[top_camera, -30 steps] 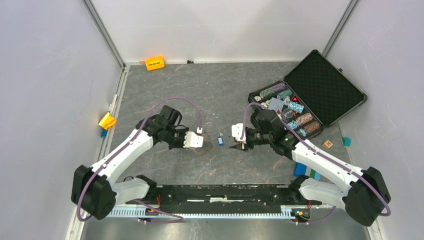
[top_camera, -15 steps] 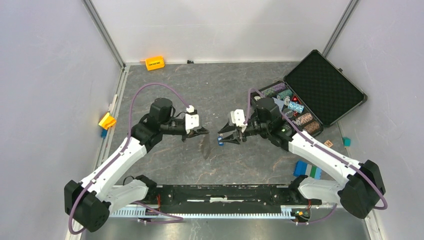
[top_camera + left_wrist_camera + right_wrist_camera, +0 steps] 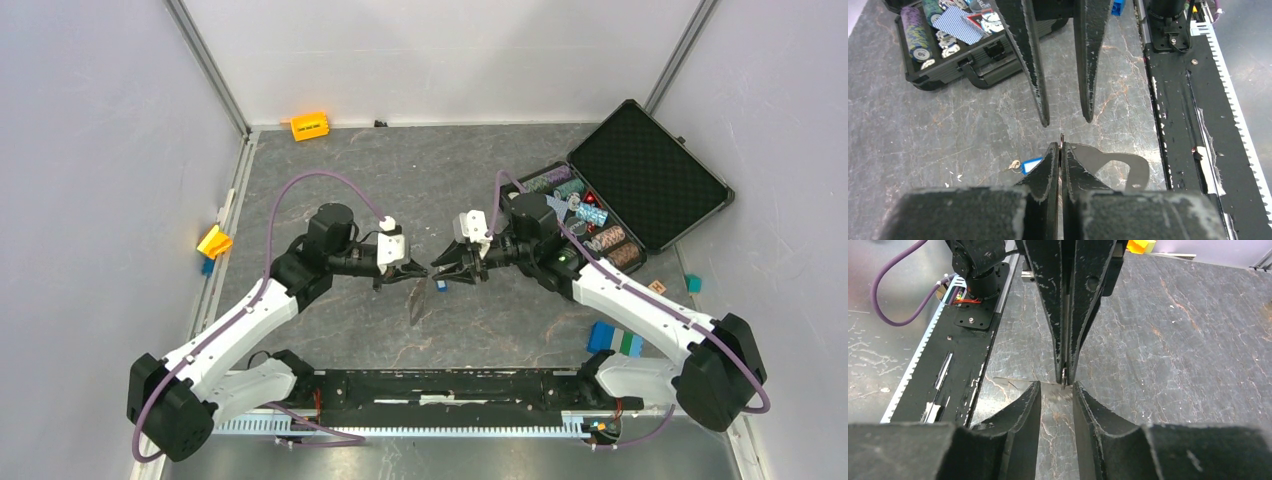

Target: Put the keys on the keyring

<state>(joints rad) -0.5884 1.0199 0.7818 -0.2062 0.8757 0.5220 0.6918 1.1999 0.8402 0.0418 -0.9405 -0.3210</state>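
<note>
My left gripper [image 3: 416,270] is shut on a thin metal piece [image 3: 1061,137] that shows edge-on just past its fingertips; I cannot tell whether it is a ring or a key. It also shows in the right wrist view [image 3: 1063,375]. My right gripper [image 3: 442,266] is open and empty, facing the left gripper tip to tip, well above the table. In the right wrist view my right gripper [image 3: 1056,390] has the left one's tip just beyond its gap. A blue key tag [image 3: 441,287] with a small ring lies on the table below them, and it also shows in the left wrist view [image 3: 1030,164].
An open black case [image 3: 648,170] with poker chips sits at the back right. An orange block [image 3: 309,126] lies at the back wall and a yellow piece [image 3: 214,241] at the left edge. Blue and green blocks [image 3: 612,342] lie near the right arm's base. The black base rail [image 3: 430,390] runs along the near edge.
Both grippers have risen from the table and turned to face each other. The left gripper has moved right, up to the right gripper's open jaws. The blue tag has stayed put.
</note>
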